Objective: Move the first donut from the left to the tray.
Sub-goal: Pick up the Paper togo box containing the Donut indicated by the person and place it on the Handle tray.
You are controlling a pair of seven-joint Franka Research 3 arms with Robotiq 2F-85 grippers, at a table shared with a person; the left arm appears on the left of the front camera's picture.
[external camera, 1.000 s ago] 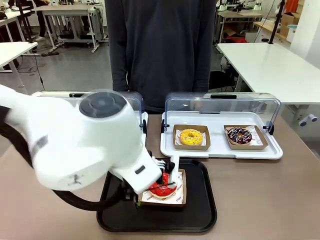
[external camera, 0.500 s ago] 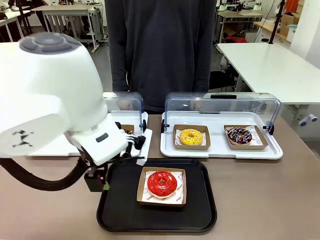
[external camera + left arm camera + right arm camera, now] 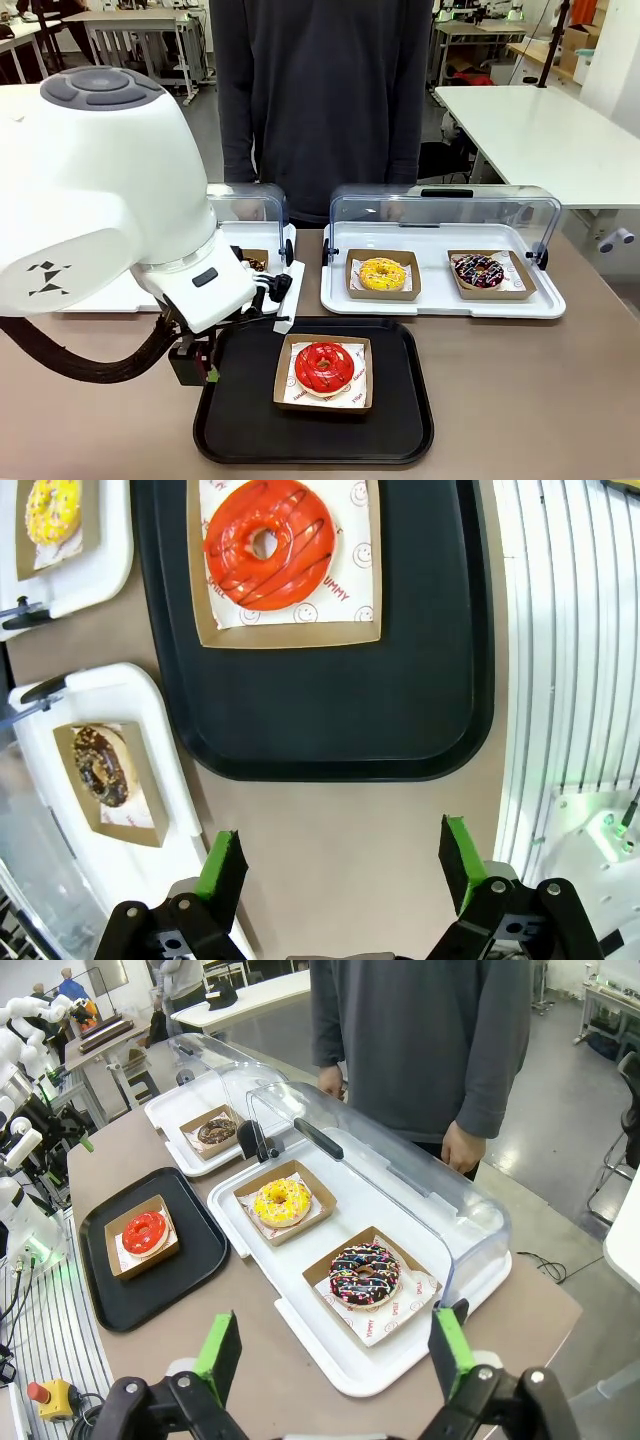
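Fingers (image 3: pixel 232 865) apart — red donut (image 3: pixel 323 366) on tray (image 3: pixel 410 440)

White worktables (image 3: pixel 545 130) on a grey floor (image 3: pixel 150 140) behind.

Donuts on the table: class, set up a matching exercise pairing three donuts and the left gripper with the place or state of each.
Column one:
1. red donut
2. yellow donut
3. sprinkled chocolate donut
4. left gripper

Column two:
A. open, holding nothing
B. cardboard tray on the black tray
C. right end of the white tray
D. left end of the same white tray

Pairs: 1-B, 2-D, 3-C, 4-A
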